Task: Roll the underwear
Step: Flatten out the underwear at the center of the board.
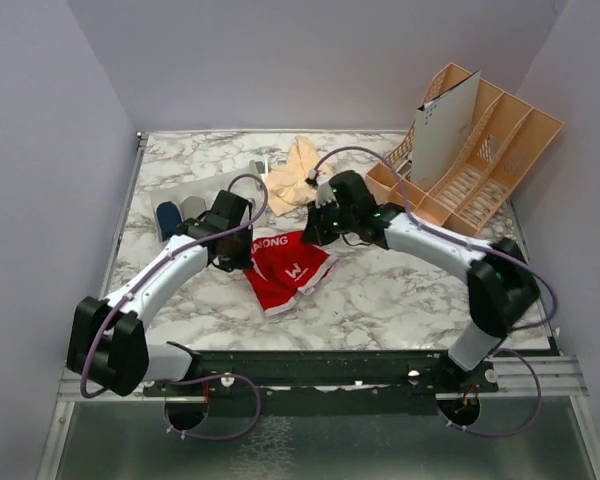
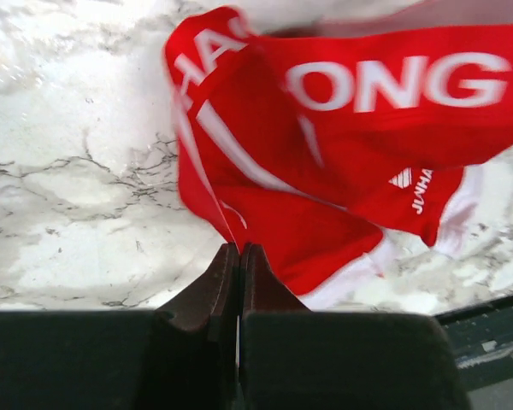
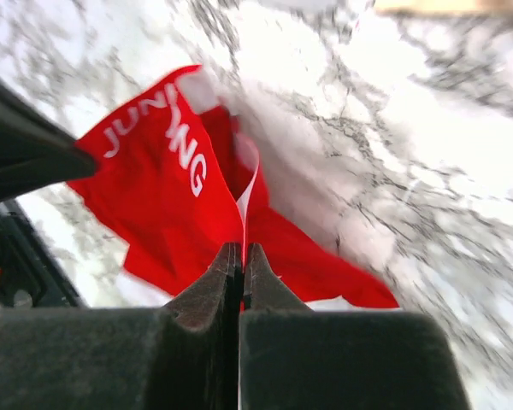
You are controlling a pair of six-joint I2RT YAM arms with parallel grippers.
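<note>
Red underwear (image 1: pixel 290 268) is lying unrolled at the centre of the table (image 1: pixel 400 290). The left gripper (image 2: pixel 239 249) is pinching its nine o'clock edge, the right gripper (image 3: pixel 242 249) its one o'clock edge. Peach underwear (image 1: pixel 295 172) is waiting, heaped, toward twelve o'clock. Rolling seems to be barely starting.

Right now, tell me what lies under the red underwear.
Only the marble table shows around the underwear. The left gripper and right gripper pinch its edges. Anything beneath the cloth is covered.
</note>
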